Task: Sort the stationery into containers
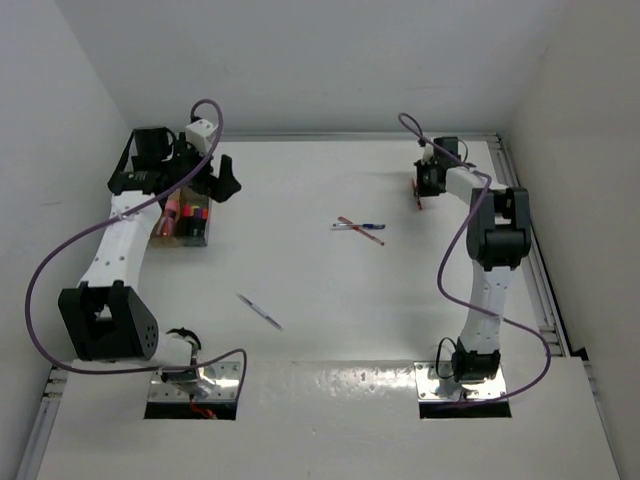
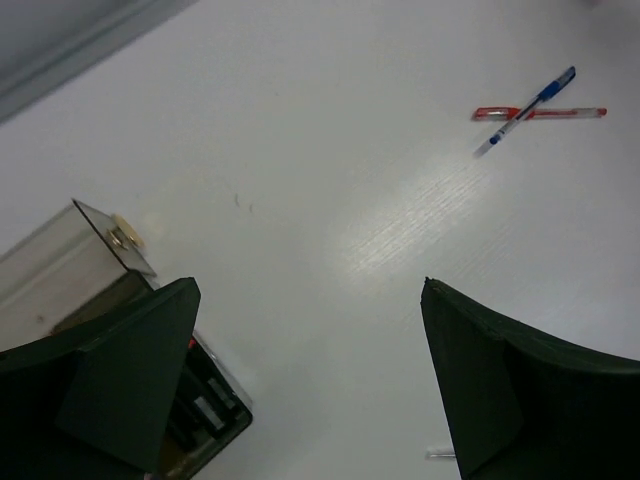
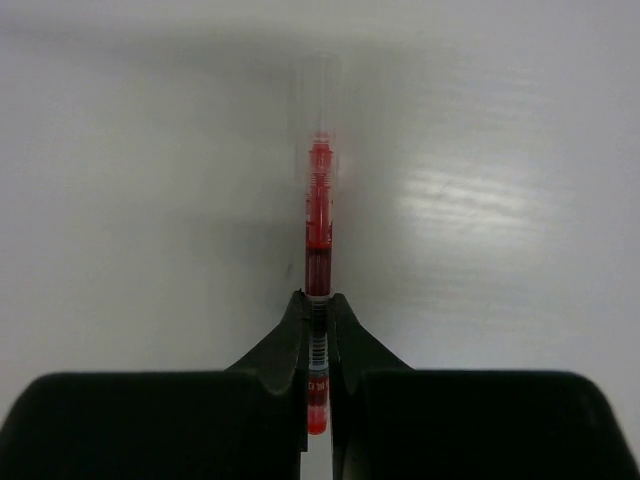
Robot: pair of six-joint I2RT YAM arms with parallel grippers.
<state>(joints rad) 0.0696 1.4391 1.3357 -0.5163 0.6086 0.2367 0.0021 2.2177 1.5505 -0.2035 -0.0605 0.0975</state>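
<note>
Right gripper is pinched shut on the red pen, gripping it near its middle. Part of the barrel and its red cap project straight ahead of the fingers. The pen is at the far right of the table, low over the surface; whether it touches cannot be told. Left gripper hangs with fingers spread wide, holding nothing, above a corner of the organiser box at far left. Step in hand, as judged: lift the pen and carry it across to the box. The grip is near the middle, with pen on both sides of the fingers. Best to lift straight, travel slowly, pass above the crossed pair of pens mid-table, and line the barrel up with a compartment before letting go. The left arm should clear the box first.
</note>
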